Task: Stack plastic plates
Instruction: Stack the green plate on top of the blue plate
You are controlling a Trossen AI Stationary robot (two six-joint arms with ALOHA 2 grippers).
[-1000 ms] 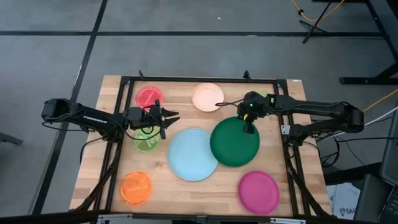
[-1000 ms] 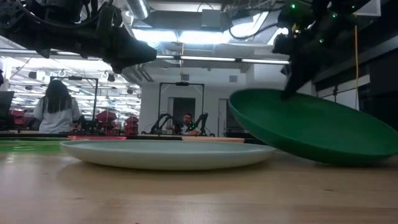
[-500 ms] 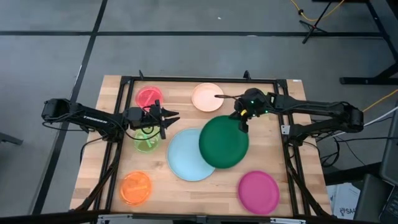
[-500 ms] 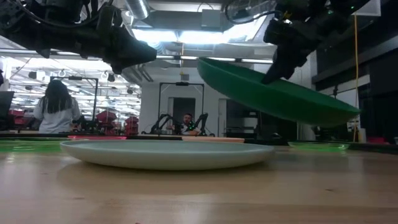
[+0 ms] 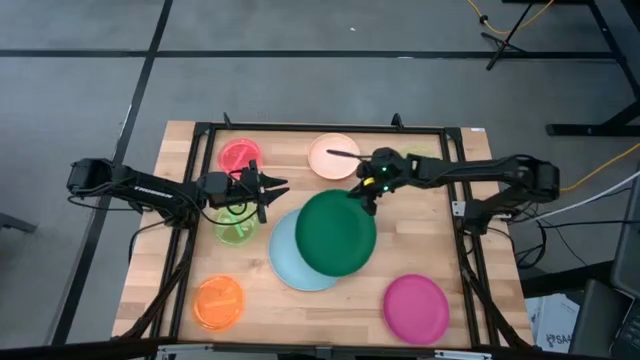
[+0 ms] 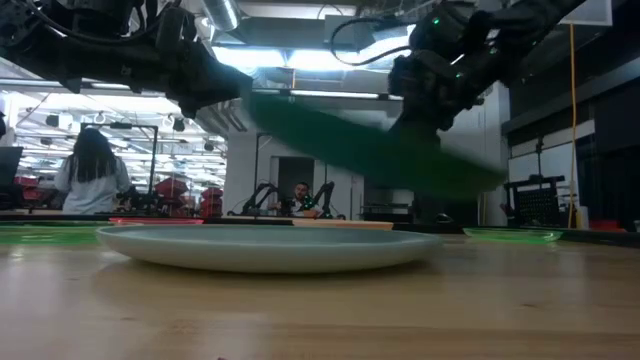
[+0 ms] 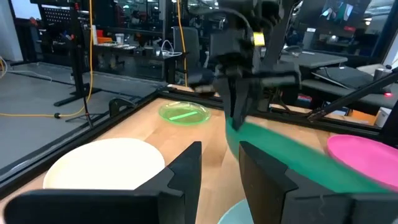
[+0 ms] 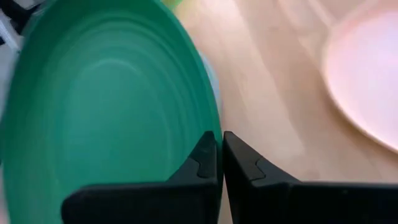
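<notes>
My right gripper [image 5: 365, 196] is shut on the dark green plate [image 5: 335, 235], which it holds in the air partly over the light blue plate [image 5: 284, 264]. The light blue plate lies flat on the table. My left gripper [image 5: 272, 198] is open and empty above a lime green plate [image 5: 234, 228]; it also shows in the left wrist view [image 7: 221, 146]. A second lime plate [image 7: 183, 113] lies at the far right. The red plate [image 5: 239, 155], peach plate [image 5: 332, 156], orange plate [image 5: 218, 301] and magenta plate [image 5: 416, 308] lie apart on the table. My right gripper pinches the green plate's rim [image 8: 214, 118] between its two fingers, at the plate's far right edge. The fingers come slanting down from the table's far right. The plate is lifted clear of the table and tilted [image 6: 370, 150].
A black frame [image 5: 320, 128] runs round the wooden table top. Bare wood [image 5: 430, 235] shows to the right of the green plate. A person [image 6: 92, 172] stands in the room beyond the table.
My right gripper has gone toward the table's left edge with the green plate. The plate, which leaned with its lower edge on the table to the right of the light blue plate, is now lifted clear and partly over that plate.
</notes>
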